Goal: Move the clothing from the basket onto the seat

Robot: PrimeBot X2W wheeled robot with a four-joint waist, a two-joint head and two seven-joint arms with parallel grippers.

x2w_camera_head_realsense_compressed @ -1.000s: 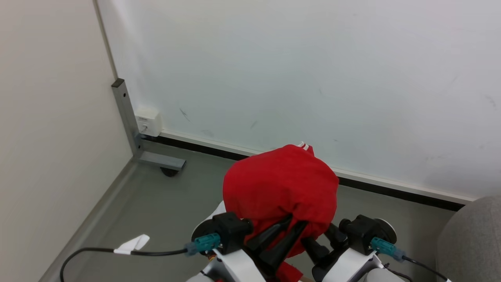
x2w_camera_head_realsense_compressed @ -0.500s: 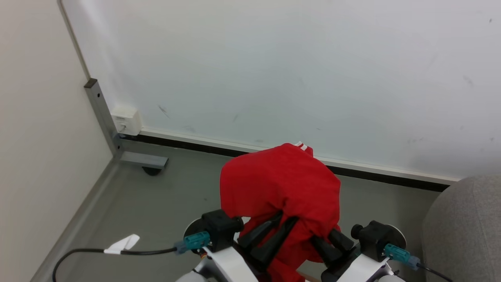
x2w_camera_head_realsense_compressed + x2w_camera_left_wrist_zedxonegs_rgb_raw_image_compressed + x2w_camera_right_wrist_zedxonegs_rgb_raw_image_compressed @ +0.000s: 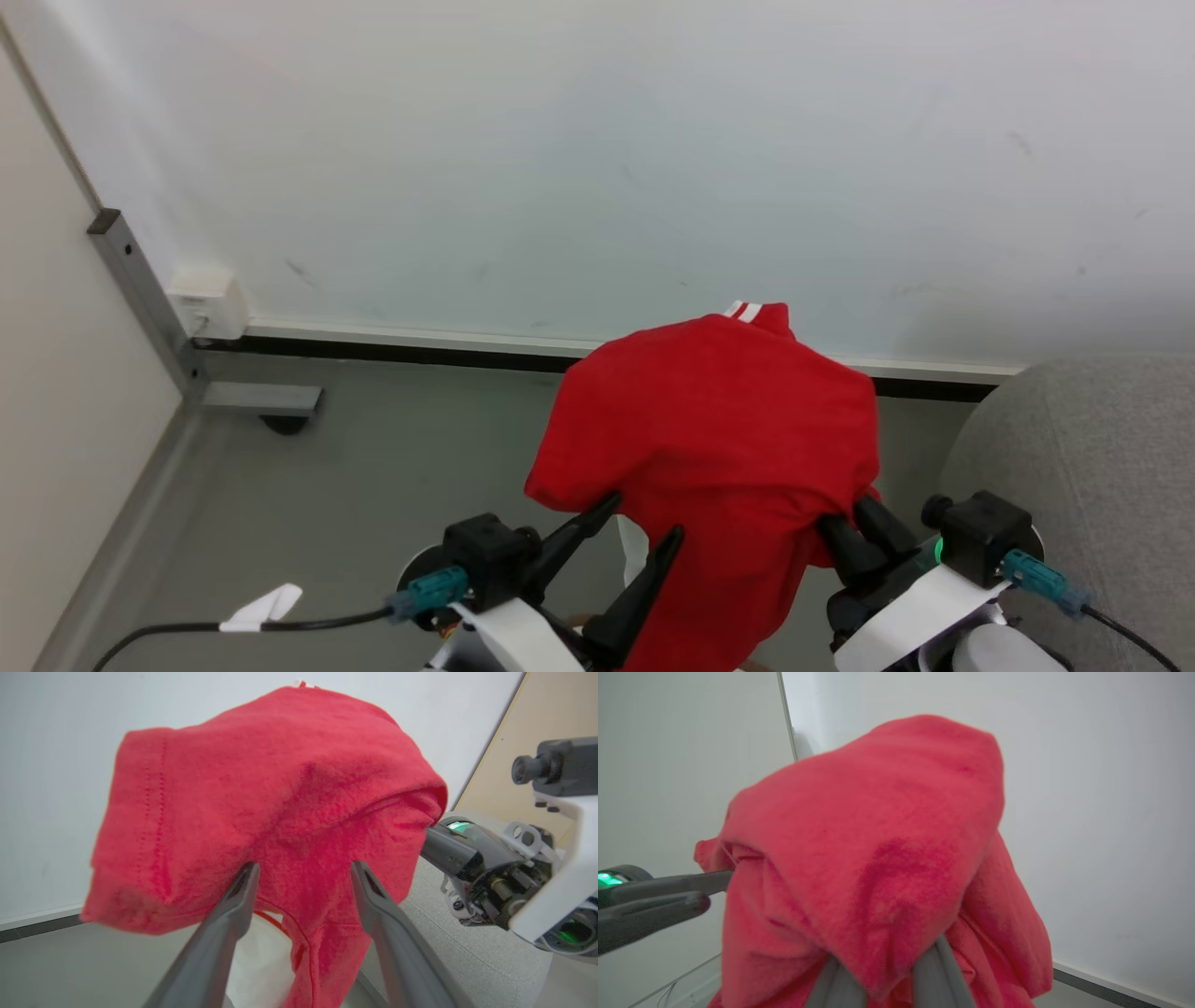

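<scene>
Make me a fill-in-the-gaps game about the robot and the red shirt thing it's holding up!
1. The right gripper is ____ on the bright red soft fabric garment with thin white stripes.
2. The left gripper, with its two long dark fingers, is ____ and is not pinching the garment.
3. The large rounded woven-fabric seat at the head view's right is coloured ____.

Missing words: shut; open; grey.
</scene>
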